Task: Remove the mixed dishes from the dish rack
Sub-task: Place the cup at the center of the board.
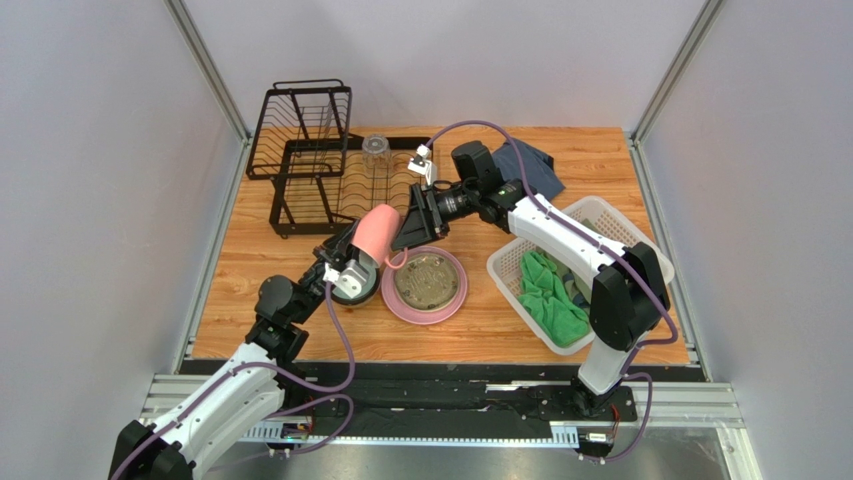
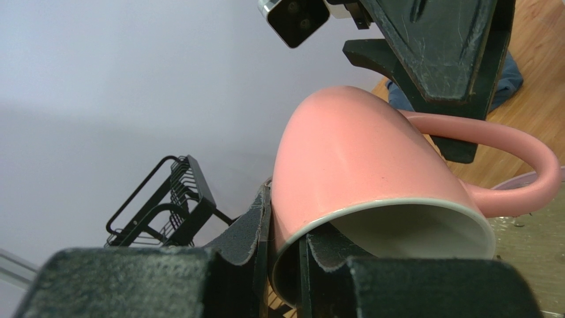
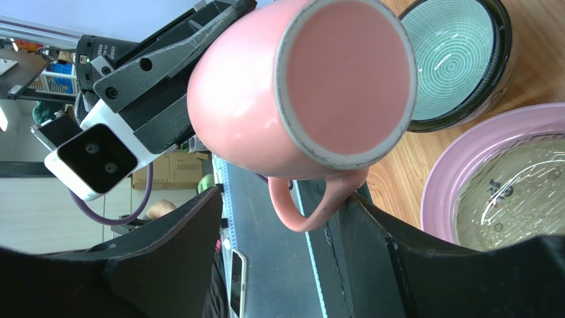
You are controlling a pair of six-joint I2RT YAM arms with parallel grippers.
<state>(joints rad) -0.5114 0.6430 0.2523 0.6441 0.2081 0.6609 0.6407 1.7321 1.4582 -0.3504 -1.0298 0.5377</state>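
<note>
The mug (image 1: 375, 232) hangs above the tabletop (image 1: 250, 290), tilted with its base up and its mouth down, in front of the rack (image 1: 310, 150) and just beside the pink plate (image 1: 388, 300). The left end effector (image 2: 285, 245) is clamped on the mug's rim, one finger (image 2: 249, 232) outside the wall and the other inside the mouth. The right end effector (image 3: 285, 218) stands wide open, its fingers on either side of the mug's handle (image 3: 298, 212) without pressing it, so the mug is carried by the left arm alone. The handle points toward the plate, which lies flat on the tabletop with a tan bowl (image 1: 425, 280) resting in it. A teal bowl (image 3: 457, 53) sits on the wood just beside the plate, below the left end effector. A clear tumbler (image 1: 375, 152) stands upside down on the rack's flat tray. To the right, well apart from the rack, a white basket (image 1: 601, 205) holds a green cloth (image 1: 551, 290).
</note>
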